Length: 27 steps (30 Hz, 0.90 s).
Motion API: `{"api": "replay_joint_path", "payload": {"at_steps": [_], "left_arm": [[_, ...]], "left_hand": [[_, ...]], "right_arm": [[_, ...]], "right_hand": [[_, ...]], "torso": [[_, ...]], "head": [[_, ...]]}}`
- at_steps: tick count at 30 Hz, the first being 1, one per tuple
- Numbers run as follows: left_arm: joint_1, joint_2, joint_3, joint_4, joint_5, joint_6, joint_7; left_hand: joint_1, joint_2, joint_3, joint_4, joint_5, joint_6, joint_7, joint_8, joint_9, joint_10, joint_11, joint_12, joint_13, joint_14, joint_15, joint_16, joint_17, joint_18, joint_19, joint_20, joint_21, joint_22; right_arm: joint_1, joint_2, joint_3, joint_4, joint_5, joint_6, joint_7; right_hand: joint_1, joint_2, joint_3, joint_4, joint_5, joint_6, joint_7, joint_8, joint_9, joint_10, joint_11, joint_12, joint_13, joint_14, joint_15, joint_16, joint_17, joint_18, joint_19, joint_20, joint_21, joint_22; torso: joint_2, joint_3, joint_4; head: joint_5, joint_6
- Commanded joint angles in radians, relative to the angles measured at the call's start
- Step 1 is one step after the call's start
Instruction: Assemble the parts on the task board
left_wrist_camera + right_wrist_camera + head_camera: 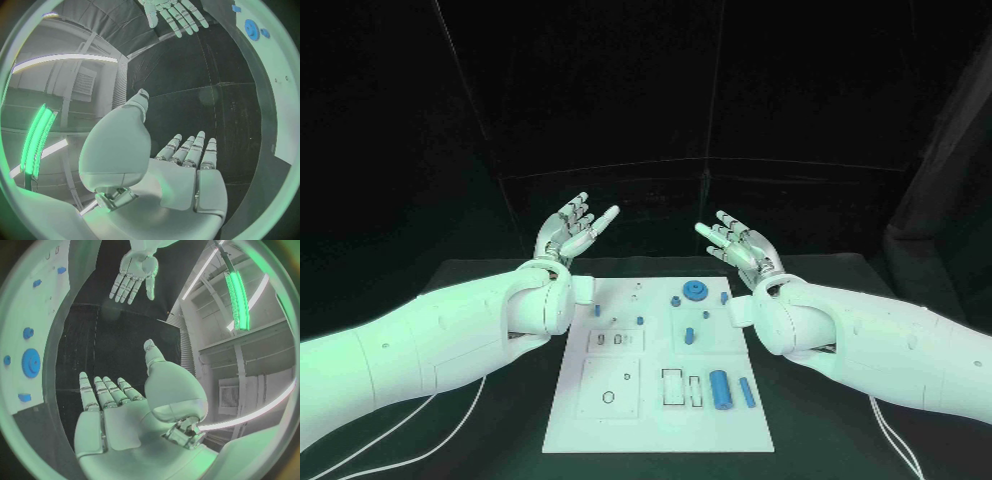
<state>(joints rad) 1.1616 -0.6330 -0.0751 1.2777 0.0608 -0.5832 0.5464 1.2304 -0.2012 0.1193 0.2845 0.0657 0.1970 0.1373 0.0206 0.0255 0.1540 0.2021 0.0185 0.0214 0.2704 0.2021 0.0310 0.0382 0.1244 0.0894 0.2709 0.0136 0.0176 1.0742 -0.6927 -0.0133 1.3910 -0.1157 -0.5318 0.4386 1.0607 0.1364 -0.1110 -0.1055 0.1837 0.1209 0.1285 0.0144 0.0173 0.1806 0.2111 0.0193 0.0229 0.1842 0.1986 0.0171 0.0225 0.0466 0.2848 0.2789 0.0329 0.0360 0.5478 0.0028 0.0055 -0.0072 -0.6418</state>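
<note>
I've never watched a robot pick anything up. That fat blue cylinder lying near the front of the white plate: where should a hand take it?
Probably across its middle, from above. The blue cylinder lies flat on the task board, its long axis running front to back, so its rounded flanks face sideways. A slimmer blue piece lies close on one flank, leaving little room there. The right hand, open, looks nearer.

A white board (pixel 661 400) carries small blue pieces (pixel 720 388) on a black table (pixel 488 430); both hands are white.
</note>
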Motion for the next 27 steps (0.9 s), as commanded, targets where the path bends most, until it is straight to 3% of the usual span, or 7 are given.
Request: {"api": "replay_joint_path", "payload": {"at_steps": [1, 8, 11, 12, 16, 21, 27], "left_arm": [[0.009, 0.011, -0.005, -0.025, 0.031, 0.119, 0.066], [0.012, 0.014, -0.006, -0.031, 0.033, 0.124, 0.069], [0.012, 0.014, -0.006, -0.031, 0.033, 0.124, 0.069], [0.010, -0.014, -0.007, -0.026, 0.033, 0.145, 0.058], [0.009, -0.028, -0.007, -0.016, 0.005, 0.148, 0.058], [0.009, -0.044, -0.007, -0.005, -0.051, 0.142, 0.065], [0.009, -0.082, -0.007, 0.031, -0.070, 0.157, 0.072]], "left_hand": [[0.048, -0.006, 0.003, 0.014, 0.005, 0.016, 0.111, 0.007, 0.003, 0.010, 0.015, 0.005, 0.002, 0.021, 0.006, 0.008, 0.003, 0.024, 0.006, 0.016, 0.006, 0.002], [0.049, -0.003, 0.005, 0.014, 0.004, 0.022, 0.116, 0.008, 0.004, 0.017, 0.019, 0.006, 0.003, 0.031, 0.007, 0.010, 0.005, 0.025, 0.008, 0.018, 0.007, 0.003], [0.051, 0.000, 0.007, 0.014, 0.004, 0.027, 0.118, 0.009, 0.004, 0.023, 0.021, 0.007, 0.004, 0.036, 0.009, 0.012, 0.006, 0.025, 0.010, 0.019, 0.008, 0.003], [0.052, 0.001, 0.009, 0.013, 0.003, 0.030, 0.119, 0.010, 0.005, 0.026, 0.022, 0.008, 0.005, 0.041, 0.009, 0.012, 0.006, 0.025, 0.012, 0.019, 0.009, 0.004], [0.060, 0.006, 0.020, 0.011, 0.003, 0.066, 0.139, 0.017, 0.009, 0.077, 0.042, 0.017, 0.010, 0.113, 0.024, 0.030, 0.017, 0.015, 0.043, 0.021, 0.021, 0.011], [0.057, 0.039, 0.046, 0.010, -0.001, 0.198, 0.158, 0.046, 0.025, 0.290, 0.067, 0.061, 0.031, 0.366, 0.044, 0.102, 0.051, -0.007, 0.201, 0.023, 0.085, 0.045], [0.075, 0.109, 0.072, -0.039, -0.008, 0.505, 0.132, 0.114, 0.051, 0.700, 0.017, 0.148, 0.052, 0.629, -0.023, 0.177, 0.072, 0.055, 0.612, 0.018, 0.246, 0.109]], "right_arm": [[0.008, 0.016, -0.002, -0.034, -0.125, 0.214, -0.060], [0.015, 0.039, -0.005, -0.080, -0.180, 0.314, -0.088], [0.016, 0.042, -0.005, -0.086, -0.186, 0.325, -0.091], [0.016, 0.004, -0.005, -0.106, -0.327, 0.196, -0.043], [0.016, -0.003, -0.004, -0.109, -0.374, 0.145, -0.035], [0.018, -0.018, -0.004, -0.108, -0.438, 0.111, -0.037], [0.035, -0.027, -0.003, -0.111, -0.540, 0.108, -0.054]], "right_hand": [[0.097, -0.006, 0.004, -0.051, -0.002, 0.036, 0.135, 0.008, 0.006, 0.034, 0.018, 0.009, 0.005, 0.029, 0.018, 0.010, 0.004, 0.020, 0.039, 0.015, 0.012, 0.007], [0.182, -0.012, 0.014, -0.109, 0.026, 0.231, 0.118, 0.039, 0.026, 0.404, 0.049, 0.075, 0.037, 0.459, 0.032, 0.100, 0.041, 0.085, 0.369, 0.009, 0.106, 0.052], [0.198, -0.010, 0.014, -0.120, 0.029, 0.329, 0.113, 0.051, 0.032, 0.569, 0.036, 0.104, 0.042, 0.602, 0.018, 0.122, 0.042, 0.101, 0.415, 0.011, 0.125, 0.053], [0.205, -0.008, 0.015, -0.124, 0.028, 0.378, 0.118, 0.060, 0.037, 0.612, 0.026, 0.113, 0.043, 0.628, 0.009, 0.126, 0.042, 0.109, 0.430, 0.010, 0.132, 0.054], [0.218, -0.005, 0.016, -0.136, 0.048, 0.539, 0.121, 0.083, 0.047, 0.687, 0.000, 0.120, 0.041, 0.704, -0.015, 0.129, 0.041, 0.133, 0.484, 0.010, 0.153, 0.054], [0.228, 0.003, 0.023, -0.153, 0.063, 0.694, 0.106, 0.094, 0.051, 0.761, -0.020, 0.115, 0.040, 0.793, -0.039, 0.126, 0.041, 0.139, 0.549, -0.005, 0.175, 0.052], [0.228, 0.018, 0.029, -0.175, 0.044, 0.798, 0.091, 0.091, 0.051, 0.853, -0.045, 0.105, 0.041, 0.913, -0.073, 0.128, 0.044, 0.140, 0.637, -0.038, 0.204, 0.049]], "torso": [[0.000, 0.0001, 0.0002], [0.000, 0.0001, 0.0002], [0.000, 0.0001, 0.0002], [0.010, 0.0004, -0.0009], [0.017, 0.0008, -0.0025], [0.028, 0.0004, 0.0031], [0.053, -0.0008, 0.0058]], "head": [[0.000, 0.000], [0.000, 0.000], [0.000, 0.000], [-0.003, -0.007], [-0.004, -0.012], [-0.005, -0.008], [-0.007, -0.005]]}}
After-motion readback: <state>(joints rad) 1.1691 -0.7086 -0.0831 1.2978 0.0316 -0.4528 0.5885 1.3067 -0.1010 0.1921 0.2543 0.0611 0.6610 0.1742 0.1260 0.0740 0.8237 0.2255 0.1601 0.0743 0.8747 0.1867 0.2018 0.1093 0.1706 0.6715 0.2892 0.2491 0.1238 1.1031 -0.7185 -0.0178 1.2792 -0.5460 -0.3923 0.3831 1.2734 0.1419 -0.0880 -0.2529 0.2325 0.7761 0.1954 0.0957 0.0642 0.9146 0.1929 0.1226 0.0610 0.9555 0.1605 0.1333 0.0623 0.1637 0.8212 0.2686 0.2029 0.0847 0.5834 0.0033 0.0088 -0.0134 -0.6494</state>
